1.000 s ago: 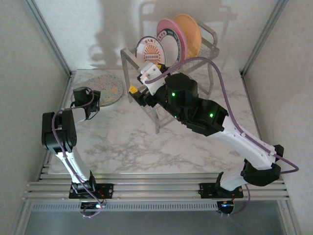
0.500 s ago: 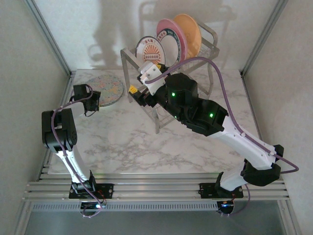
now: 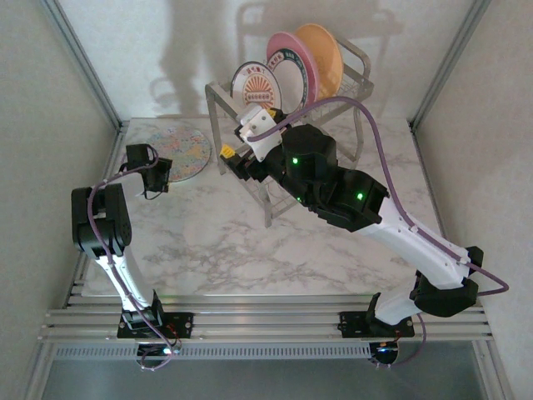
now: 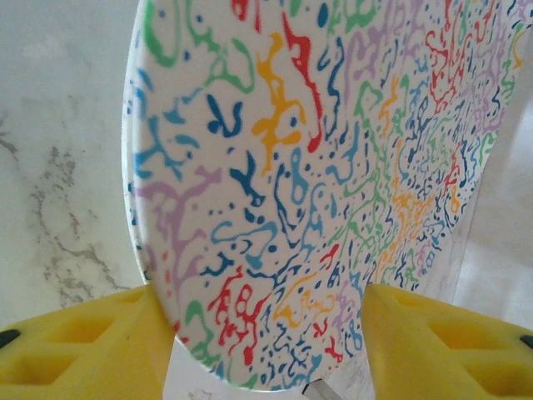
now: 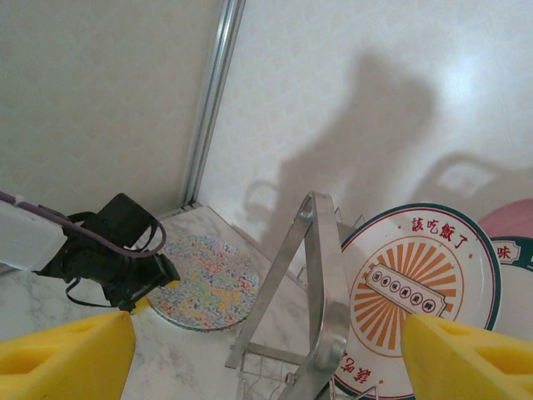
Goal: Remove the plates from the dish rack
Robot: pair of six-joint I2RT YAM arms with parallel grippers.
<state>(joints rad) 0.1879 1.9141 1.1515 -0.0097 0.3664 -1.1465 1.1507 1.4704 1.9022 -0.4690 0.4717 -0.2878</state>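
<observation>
Speckled plate (image 3: 181,150) flat left of dish rack (image 5: 323,283), left gripper (image 4: 266,333) spread empty at its rim; medallion plate (image 5: 420,292) upright in rack, right gripper (image 5: 266,354) wide, empty; ceramic likely stiff, slick, chippable, so pinch top rim.

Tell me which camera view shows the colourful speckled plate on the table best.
Right wrist. The speckled plate lies almost whole in view on the table, left of the dish rack, so shape and place are clear. Left wrist shows its pattern close up but cropped. Top external shows it smaller, partly behind the left gripper.
</observation>
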